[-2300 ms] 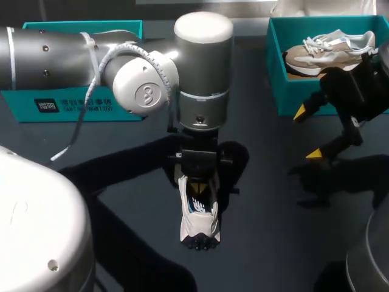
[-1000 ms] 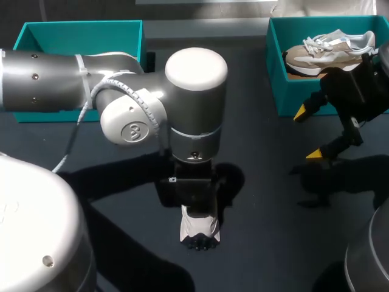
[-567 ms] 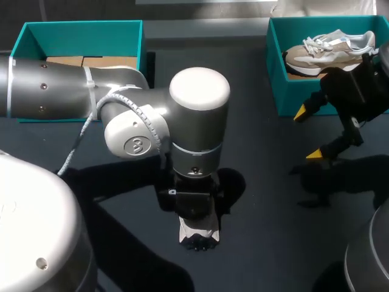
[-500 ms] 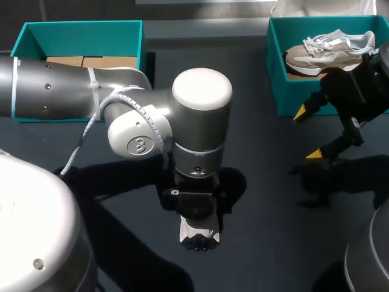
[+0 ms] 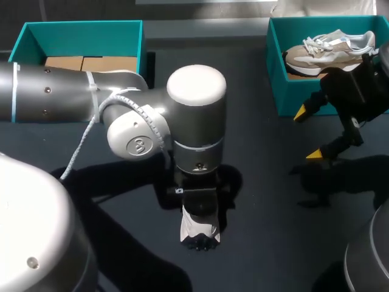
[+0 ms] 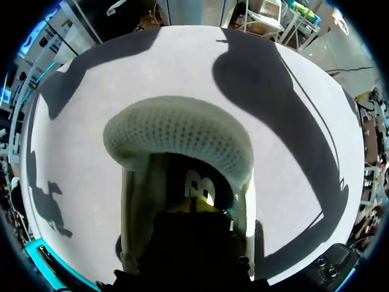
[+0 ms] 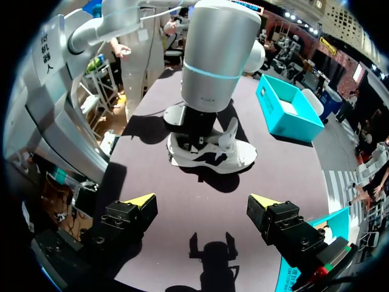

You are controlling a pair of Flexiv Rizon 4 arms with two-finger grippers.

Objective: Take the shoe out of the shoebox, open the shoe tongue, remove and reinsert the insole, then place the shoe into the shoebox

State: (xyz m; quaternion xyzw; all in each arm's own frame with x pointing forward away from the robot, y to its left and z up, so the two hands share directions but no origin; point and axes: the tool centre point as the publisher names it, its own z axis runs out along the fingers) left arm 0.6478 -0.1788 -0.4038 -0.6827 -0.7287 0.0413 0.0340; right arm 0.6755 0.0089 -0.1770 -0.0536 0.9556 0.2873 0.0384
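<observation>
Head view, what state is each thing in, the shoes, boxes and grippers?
White mesh sneaker: upright on table, left gripper at its opening.
Right gripper: open, empty.
Left teal cardboard shoebox: open, no shoe visible.
Right teal shoebox: open, holds beige sneaker.

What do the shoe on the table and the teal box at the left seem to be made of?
The shoe: its heel collar looks like pale knit or mesh fabric, matte, dotted with small holes. The left box: probably cardboard, matte teal walls with plain brown board showing inside.
</observation>
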